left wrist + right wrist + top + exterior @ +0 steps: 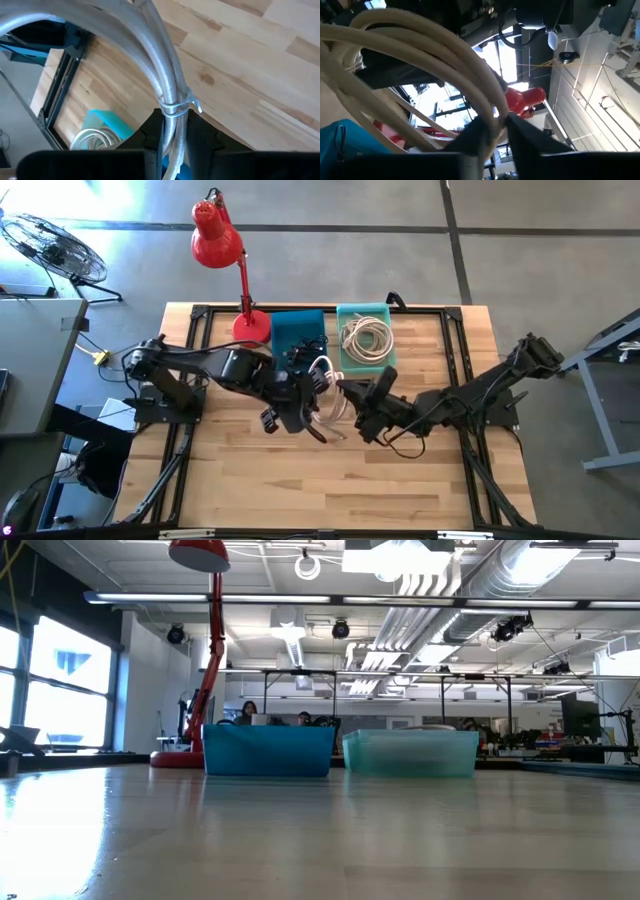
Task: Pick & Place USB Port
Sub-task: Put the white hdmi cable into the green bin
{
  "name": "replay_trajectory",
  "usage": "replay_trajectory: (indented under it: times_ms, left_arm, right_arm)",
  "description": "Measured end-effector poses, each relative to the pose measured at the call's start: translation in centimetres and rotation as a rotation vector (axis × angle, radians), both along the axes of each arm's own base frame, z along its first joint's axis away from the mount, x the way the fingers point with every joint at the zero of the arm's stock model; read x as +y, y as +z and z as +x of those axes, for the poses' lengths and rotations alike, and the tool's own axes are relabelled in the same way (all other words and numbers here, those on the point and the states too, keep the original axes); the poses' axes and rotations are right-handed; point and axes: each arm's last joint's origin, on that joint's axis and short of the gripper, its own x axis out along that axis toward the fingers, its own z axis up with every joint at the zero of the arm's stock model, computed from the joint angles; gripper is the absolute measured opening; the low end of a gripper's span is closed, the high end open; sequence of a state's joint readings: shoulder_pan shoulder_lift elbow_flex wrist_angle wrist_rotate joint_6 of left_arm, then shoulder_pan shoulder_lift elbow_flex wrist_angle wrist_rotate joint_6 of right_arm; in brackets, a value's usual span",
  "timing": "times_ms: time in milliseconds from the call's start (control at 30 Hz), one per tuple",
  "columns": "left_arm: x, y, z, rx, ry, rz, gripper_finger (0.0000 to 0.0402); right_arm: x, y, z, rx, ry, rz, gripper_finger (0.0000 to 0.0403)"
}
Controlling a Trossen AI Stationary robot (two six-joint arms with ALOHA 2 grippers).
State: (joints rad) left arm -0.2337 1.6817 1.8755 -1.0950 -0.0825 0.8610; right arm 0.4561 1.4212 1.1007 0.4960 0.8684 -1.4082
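Left wrist view | left claw (172, 137) clamps cable coil (160, 75) | right claw (495, 135) too

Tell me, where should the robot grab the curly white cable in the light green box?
Come straight down from above: the coiled white cable lies flat and the teal bin's walls block the sides. Pinch across the bunched strands at the loop's edge. The left hand and right hand hold another cable.

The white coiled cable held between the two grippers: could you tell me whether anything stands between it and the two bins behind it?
Nothing visible does. The white coiled cable hangs between the left gripper and right gripper, just in front of the dark blue plastic bin and the pale teal plastic bin, which already holds other white cables.
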Motion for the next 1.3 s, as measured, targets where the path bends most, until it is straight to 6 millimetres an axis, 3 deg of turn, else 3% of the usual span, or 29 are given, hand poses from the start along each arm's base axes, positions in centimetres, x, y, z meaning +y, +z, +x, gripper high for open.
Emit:
replay_trajectory:
  times_ms: [100, 300, 467, 633, 833, 1033, 1300]
  left_arm:
    - [0.0, 0.0, 0.0, -0.001, -0.002, 0.001, 0.0049]
    - [0.1, 0.0, 0.0, -0.009, 0.041, 0.038, 0.0072]
    - [0.5, 0.2, -0.2, -0.036, 0.242, 0.05, 0.0104]
    - [1.0, 0.9, -1.2, -0.066, 0.349, 0.09, 0.0119]
    - [0.0, 2.4, -3.1, -0.152, 0.41, 0.147, 0.0123]
    - [-2.0, 3.5, -5.6, -0.239, 0.45, 0.31, 0.0124]
    - [-4.4, 4.4, -9.8, -0.37, 0.54, 0.503, 0.0124]
  right_arm:
    - [0.0, 0.0, 0.0, 0.005, 0.0, -0.002, 0.0014]
    - [-0.2, 0.0, -0.1, -0.011, -0.062, 0.045, 0.0009]
    - [-0.4, 0.0, -0.2, -0.018, -0.151, 0.076, 0.0008]
    - [-0.6, 0.0, -0.4, -0.009, -0.23, 0.079, 0.0008]
    - [-1.8, -0.6, -0.5, 0.02, -0.377, 0.094, 0.0008]
    - [-4.4, -2.6, 0.0, 0.054, -0.474, 0.097, 0.0008]
    - [-10.7, -3.3, 0.0, 0.024, -0.748, 0.186, 0.0008]
